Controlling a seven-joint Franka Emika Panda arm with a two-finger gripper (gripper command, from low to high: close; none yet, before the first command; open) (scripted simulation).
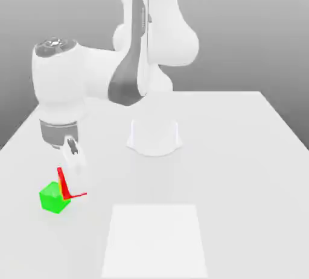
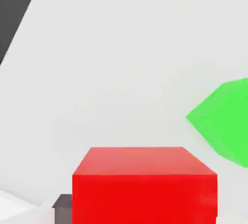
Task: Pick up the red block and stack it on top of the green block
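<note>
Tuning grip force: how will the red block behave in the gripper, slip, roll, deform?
The red block looks like a stiff, flat-faced cube, so it probably won't roll or deform. Its plain smooth faces could slip under a light squeeze. Set on the green block, similarly sized, it should sit stably only if well centred.

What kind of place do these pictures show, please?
Probably a simulated robot test bench: a plain white table against a bare grey backdrop, with a white arm whose gripper holds the red block beside the green block.

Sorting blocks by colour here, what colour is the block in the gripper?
Bright red block, clearest in the hand view.
</note>
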